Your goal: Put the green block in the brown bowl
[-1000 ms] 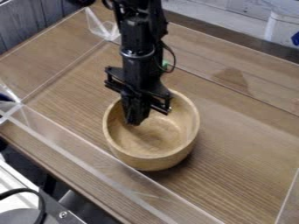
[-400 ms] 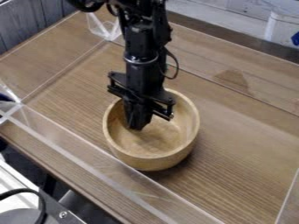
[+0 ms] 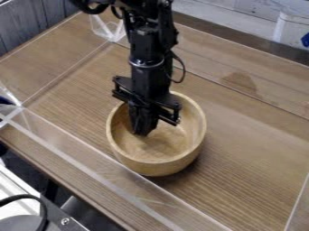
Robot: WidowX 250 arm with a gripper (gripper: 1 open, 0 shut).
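The brown bowl stands on the wooden table near the middle of the view. My gripper points straight down into the bowl, with its black fingers pressed together just above the bowl's floor. Nothing green shows between or below the fingers. The green block is hidden or out of view. The arm's black body rises from the bowl toward the top of the frame and covers the bowl's far rim.
Clear plastic walls fence the wooden table on the near, left and right sides. A white object sits past the far right wall. Cables and dark gear lie outside the near left corner.
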